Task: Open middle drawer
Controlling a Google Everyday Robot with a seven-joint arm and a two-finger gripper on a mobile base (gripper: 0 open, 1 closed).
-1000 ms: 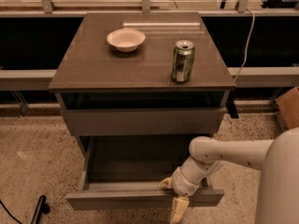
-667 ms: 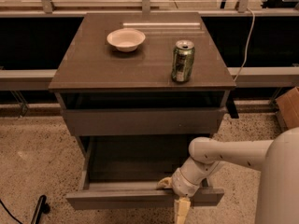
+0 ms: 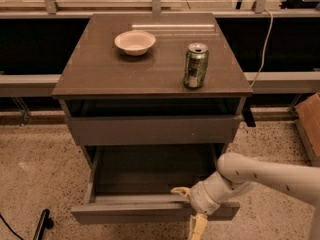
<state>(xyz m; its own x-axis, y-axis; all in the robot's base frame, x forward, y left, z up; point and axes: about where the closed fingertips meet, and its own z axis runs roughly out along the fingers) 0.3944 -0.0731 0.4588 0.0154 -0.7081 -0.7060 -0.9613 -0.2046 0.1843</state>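
Observation:
The middle drawer (image 3: 150, 211) is pulled well out of the grey-brown cabinet (image 3: 150, 74). Its slim front panel is low in the view and its shallow dark box is empty. My gripper (image 3: 189, 209) is at the right part of that front panel. One cream finger (image 3: 180, 190) lies over the panel's top edge on the inside. The other finger (image 3: 196, 226) hangs down in front of the panel, so the panel sits between them. My white arm (image 3: 260, 176) comes in from the lower right.
The taller-fronted top drawer (image 3: 152, 130) sits above with a dark gap over it. A white bowl (image 3: 135, 42) and a green can (image 3: 196, 65) stand on the cabinet top. A cardboard box (image 3: 310, 124) is at the right and a black object (image 3: 42, 224) lies on the speckled floor.

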